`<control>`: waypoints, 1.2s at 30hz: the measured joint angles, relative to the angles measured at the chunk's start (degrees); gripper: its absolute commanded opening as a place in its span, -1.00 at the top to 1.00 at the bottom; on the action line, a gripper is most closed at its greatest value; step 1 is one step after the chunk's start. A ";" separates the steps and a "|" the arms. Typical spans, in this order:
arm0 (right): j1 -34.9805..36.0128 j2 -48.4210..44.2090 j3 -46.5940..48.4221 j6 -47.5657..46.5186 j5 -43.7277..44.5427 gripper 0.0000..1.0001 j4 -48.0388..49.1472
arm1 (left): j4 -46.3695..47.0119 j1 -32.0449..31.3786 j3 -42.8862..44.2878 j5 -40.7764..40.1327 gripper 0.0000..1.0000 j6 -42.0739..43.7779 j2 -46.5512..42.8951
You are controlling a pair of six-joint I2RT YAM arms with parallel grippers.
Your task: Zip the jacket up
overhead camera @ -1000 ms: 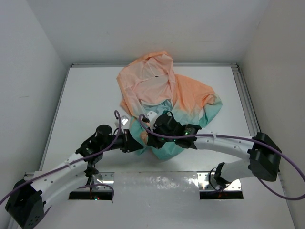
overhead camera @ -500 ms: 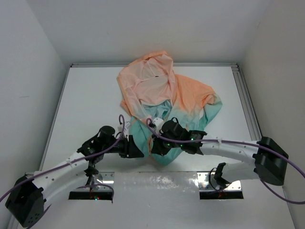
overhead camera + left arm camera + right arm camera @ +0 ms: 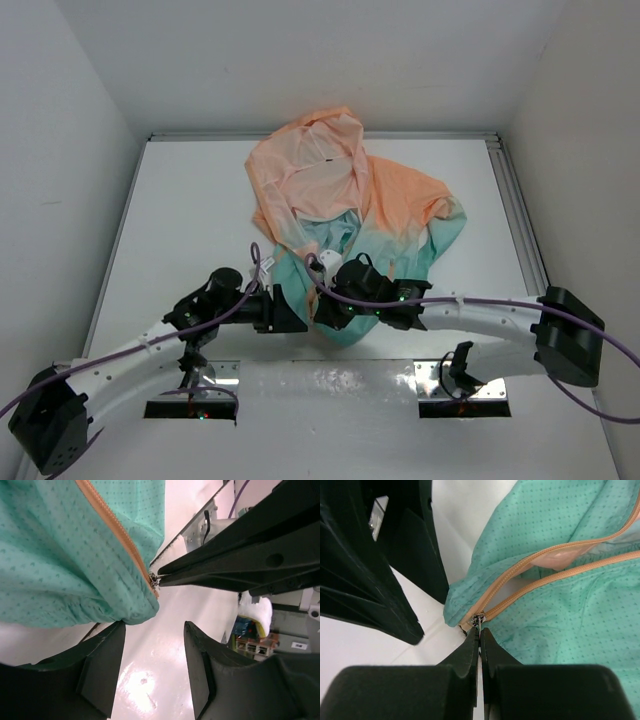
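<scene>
The jacket (image 3: pixel 345 205) lies on the white table, peach-orange hood at the back, teal hem toward the arms. In the right wrist view its orange zipper (image 3: pixel 540 562) runs open in a V down to the slider (image 3: pixel 479 618) at the hem corner. My right gripper (image 3: pixel 480 632) is shut on the zipper pull at the slider; it also shows in the top view (image 3: pixel 330 312). My left gripper (image 3: pixel 152 647) is open and empty, its fingers just below the teal hem corner (image 3: pixel 135 611), facing the right gripper across it. It shows in the top view (image 3: pixel 292 315).
The table's near edge has a shiny metal strip (image 3: pixel 330 385) with both arm bases at its ends. White walls enclose the table on the left, back and right. Purple cables (image 3: pixel 480 298) run along both arms.
Both grippers have moved toward the near edge, the right one pulling the teal hem with it. The left gripper has opened beside the right gripper at the hem corner.
</scene>
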 measured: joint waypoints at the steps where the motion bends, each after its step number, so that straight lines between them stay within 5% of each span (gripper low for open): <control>1: 0.31 0.00 -0.04 0.13 0.37 1.00 0.17 | 0.76 -0.66 -0.35 -0.72 0.04 -1.01 0.00; 11: 2.32 0.00 -1.20 1.25 2.45 1.00 1.86 | 5.09 -2.16 -2.58 -6.91 0.35 -6.78 -0.28; 22: 2.49 0.00 -1.60 1.53 2.49 1.00 2.23 | 8.17 -2.40 -3.87 -6.95 0.42 -7.15 1.90; 31: 2.54 0.07 -1.60 1.68 2.49 1.00 2.73 | 10.27 -2.40 -4.33 -6.40 0.97 -6.69 2.71; 36: 2.54 0.15 -1.55 1.60 2.86 1.00 2.45 | 11.47 -2.40 -4.85 -5.95 1.00 -6.38 3.02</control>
